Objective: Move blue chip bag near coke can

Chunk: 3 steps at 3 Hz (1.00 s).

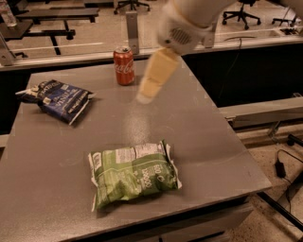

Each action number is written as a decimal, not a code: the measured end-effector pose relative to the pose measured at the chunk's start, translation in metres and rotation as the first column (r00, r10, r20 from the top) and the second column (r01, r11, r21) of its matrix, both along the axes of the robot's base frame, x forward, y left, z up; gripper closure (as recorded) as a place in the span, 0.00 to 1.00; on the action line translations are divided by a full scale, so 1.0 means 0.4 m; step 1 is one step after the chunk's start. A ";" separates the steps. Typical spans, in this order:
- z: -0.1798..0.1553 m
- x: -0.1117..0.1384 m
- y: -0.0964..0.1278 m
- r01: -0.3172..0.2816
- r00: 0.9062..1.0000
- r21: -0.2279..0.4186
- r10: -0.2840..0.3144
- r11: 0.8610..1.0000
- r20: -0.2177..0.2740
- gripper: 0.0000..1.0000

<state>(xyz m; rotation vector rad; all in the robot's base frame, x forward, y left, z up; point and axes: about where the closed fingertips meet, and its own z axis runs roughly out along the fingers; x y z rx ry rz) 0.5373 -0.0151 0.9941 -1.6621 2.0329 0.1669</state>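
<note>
The blue chip bag (57, 100) lies flat on the far left part of the table (213, 142), close to the left edge. Its long axis runs roughly left to right and is skewed a little, so the right end sits nearer to me than the left. One crimped end points out toward the left edge, and the other points toward the middle of the table. The bag is dark navy foil, wrinkled, with white lettering and a few pale patches catching the light.

The coke can (124, 66) stands upright near the back edge. It is red with white script and a silver top, and it is well apart from the blue bag, up and to its right.

The gripper (143, 97) hangs over the table just right of the can, slanting down and to the left from the white arm (182, 28) above. It holds nothing and touches nothing. I cannot tell whether it is open or closed.

A larger green chip bag (134, 174) lies toward the near side of the table, near the middle.

The table top is plain grey and matt, with a faint sheen near its centre. Behind it are a low rail, other benches and some office chairs (241, 12) on a pale floor. A dark cable (280, 165) lies on the floor at the right.
</note>
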 end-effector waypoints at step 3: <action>-0.178 0.176 0.446 -0.055 0.994 -0.042 0.051 0.998 -0.095 0.00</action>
